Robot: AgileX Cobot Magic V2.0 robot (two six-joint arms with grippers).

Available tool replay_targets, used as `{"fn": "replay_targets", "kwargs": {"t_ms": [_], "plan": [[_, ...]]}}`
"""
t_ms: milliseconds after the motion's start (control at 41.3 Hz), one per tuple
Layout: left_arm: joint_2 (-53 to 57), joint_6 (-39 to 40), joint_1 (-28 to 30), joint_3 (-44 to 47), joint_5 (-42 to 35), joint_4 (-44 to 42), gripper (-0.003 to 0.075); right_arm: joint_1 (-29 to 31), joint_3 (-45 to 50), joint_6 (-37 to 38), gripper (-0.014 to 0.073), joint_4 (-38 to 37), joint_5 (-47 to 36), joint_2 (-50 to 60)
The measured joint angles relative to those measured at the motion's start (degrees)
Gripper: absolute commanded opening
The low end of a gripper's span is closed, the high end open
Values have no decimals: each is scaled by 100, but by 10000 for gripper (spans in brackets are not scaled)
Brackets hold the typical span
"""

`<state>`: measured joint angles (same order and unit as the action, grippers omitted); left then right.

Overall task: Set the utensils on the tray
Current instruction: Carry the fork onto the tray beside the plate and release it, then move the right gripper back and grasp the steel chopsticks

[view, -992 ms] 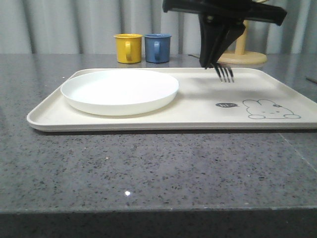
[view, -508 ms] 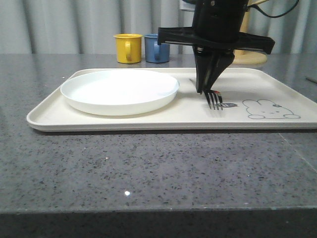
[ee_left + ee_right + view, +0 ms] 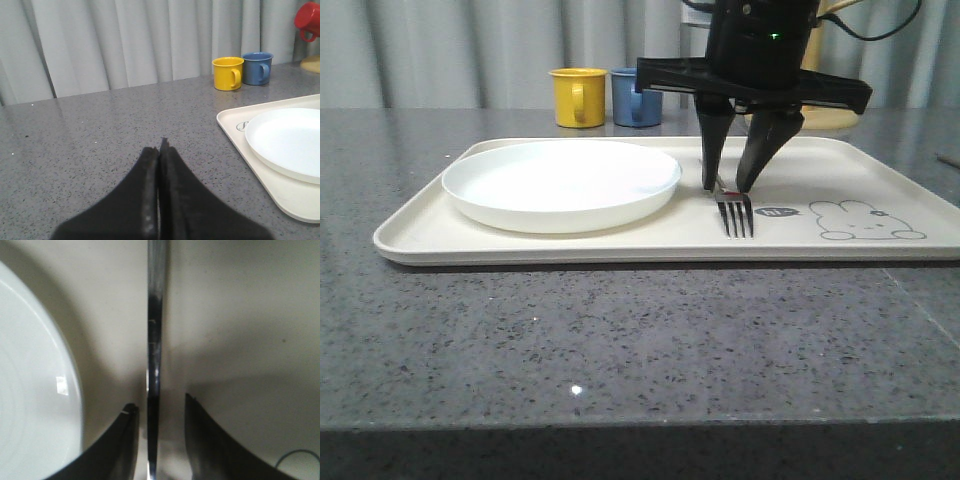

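Opening over the tray [image 3: 520, 245], the right hand [image 3: 730, 187] has just let go; its fingers now stand apart, and the fork [image 3: 735, 213] lies beside the plate [image 3: 560, 180], placed.

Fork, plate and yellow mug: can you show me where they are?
fork [image 3: 735, 213], front view, on its tines.
plate [image 3: 560, 180], front view, middle of its white face.
yellow mug [image 3: 578, 97], front view, on its side.

A speckled dark grey stone countertop [image 3: 620, 340] runs back to pale grey pleated curtains [image 3: 450, 50]. 1 small bright glint of light [image 3: 578, 389] shows on its near edge.
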<state>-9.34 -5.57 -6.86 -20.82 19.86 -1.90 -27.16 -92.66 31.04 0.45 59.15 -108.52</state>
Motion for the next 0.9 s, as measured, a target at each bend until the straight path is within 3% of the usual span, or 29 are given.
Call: {"fn": "replay_targets", "kwargs": {"t_ms": [194,363,581,895], "plan": [[0,0,0,0,0,0,-19,36,-193,-77,352,-375,319,299],[0,0,0,0,0,0,-19,405,-218,-655,352,-451,652,749],[0,0,0,0,0,0,-19,1419,-94,-1484,349,-495,949,1167],[0,0,0,0,0,0,-19,2984,910,-2714,349,-178,911,1564]]}}
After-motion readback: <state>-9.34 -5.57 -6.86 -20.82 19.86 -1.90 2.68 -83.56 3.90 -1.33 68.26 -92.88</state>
